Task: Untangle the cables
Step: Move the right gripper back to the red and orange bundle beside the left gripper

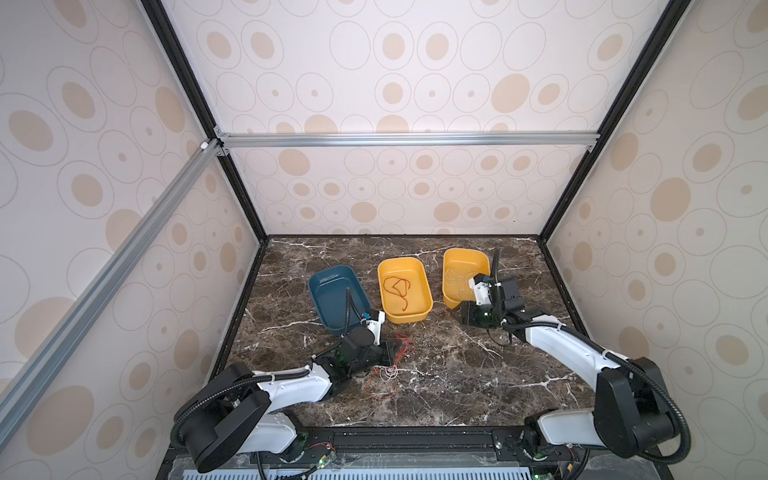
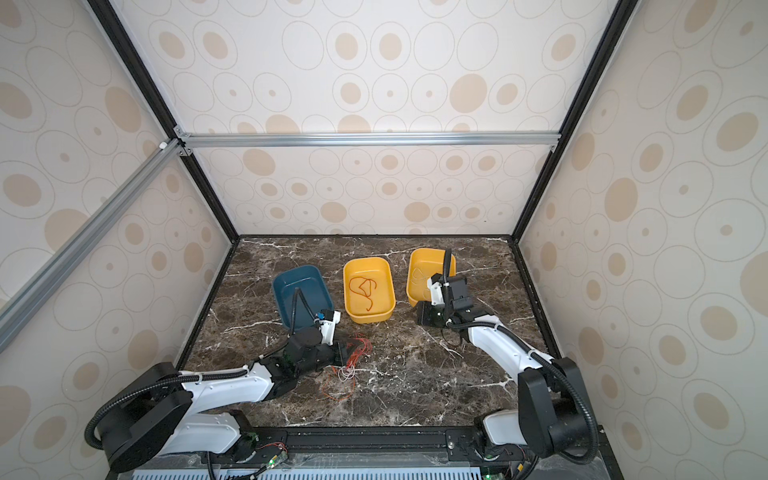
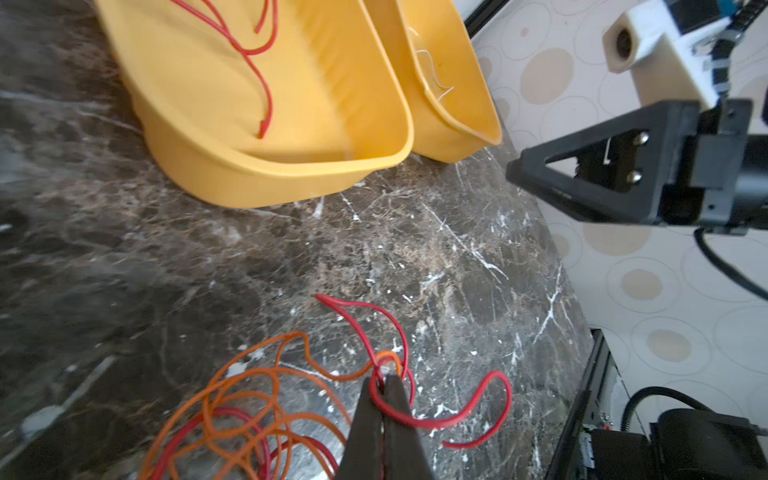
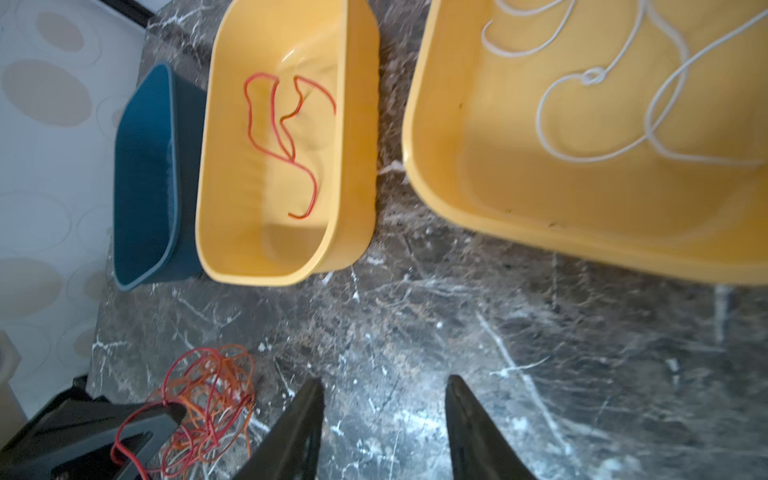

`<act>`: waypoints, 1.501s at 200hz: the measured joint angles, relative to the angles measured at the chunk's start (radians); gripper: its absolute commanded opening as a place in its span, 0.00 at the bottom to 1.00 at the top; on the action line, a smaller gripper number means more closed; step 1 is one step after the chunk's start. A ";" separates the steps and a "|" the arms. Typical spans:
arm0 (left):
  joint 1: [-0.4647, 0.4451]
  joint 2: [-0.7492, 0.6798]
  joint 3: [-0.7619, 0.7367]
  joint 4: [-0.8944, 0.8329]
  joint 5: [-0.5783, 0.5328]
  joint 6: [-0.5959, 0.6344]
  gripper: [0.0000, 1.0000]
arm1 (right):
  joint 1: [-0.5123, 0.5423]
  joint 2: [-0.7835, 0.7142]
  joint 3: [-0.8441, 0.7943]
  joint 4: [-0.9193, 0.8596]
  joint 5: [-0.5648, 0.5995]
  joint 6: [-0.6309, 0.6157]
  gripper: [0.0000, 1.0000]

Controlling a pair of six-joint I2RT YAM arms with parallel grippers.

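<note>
Broadly, the job is judged to be partway through. Nearest the front of the bench (image 1: 457, 386), a heap of cables (image 1: 386, 376), red and orange with a little white mixed in, is seen lying in loose loops that cross one another; this is what is left to be sorted. The left gripper (image 3: 383, 379) is placed at the heap, and its jaws are pressed together on a red cable (image 3: 461, 422), which is pinched at the tips while its free end is curled on the bench beside them. That strand is judged to be the one being drawn out, though it is not yet freed from the orange loops.

Further back, the right gripper (image 4: 384, 380) is held over bare bench, just in front of the right-hand yellow tray (image 4: 498, 199); its jaws are spread apart and nothing is carried between them.

Beyond, two cables are found already separated: a white cable (image 4: 594, 77), with a small knot in it, is laid in that tray, and a second red cable (image 4: 291, 159) in the middle yellow tray (image 4: 249, 232). No cable can be made out in the blue tray (image 1: 328, 291), part of which is hidden by the left arm's hose
</note>
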 measured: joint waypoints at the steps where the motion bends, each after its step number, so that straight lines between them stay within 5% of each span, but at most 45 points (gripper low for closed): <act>1: -0.001 0.002 0.001 0.001 0.001 0.000 0.03 | 0.001 -0.002 -0.002 0.000 -0.001 0.001 0.50; 47: -0.025 0.126 0.027 0.027 0.007 -0.006 0.11 | 0.074 -0.052 -0.050 0.013 -0.024 0.010 0.51; 78: -0.032 0.174 0.045 0.026 0.018 -0.007 0.35 | 0.132 -0.048 -0.097 0.026 -0.051 0.010 0.53; 157: -0.036 0.046 0.068 -0.052 0.004 0.014 0.59 | 0.215 0.040 -0.132 0.149 -0.100 -0.002 0.52; 196: -0.035 -0.022 0.067 -0.099 -0.018 0.014 0.60 | 0.256 0.128 -0.146 0.255 -0.123 -0.004 0.44; 300: -0.019 -0.067 0.008 -0.108 -0.019 0.001 0.60 | 0.304 0.229 -0.144 0.490 -0.244 0.007 0.42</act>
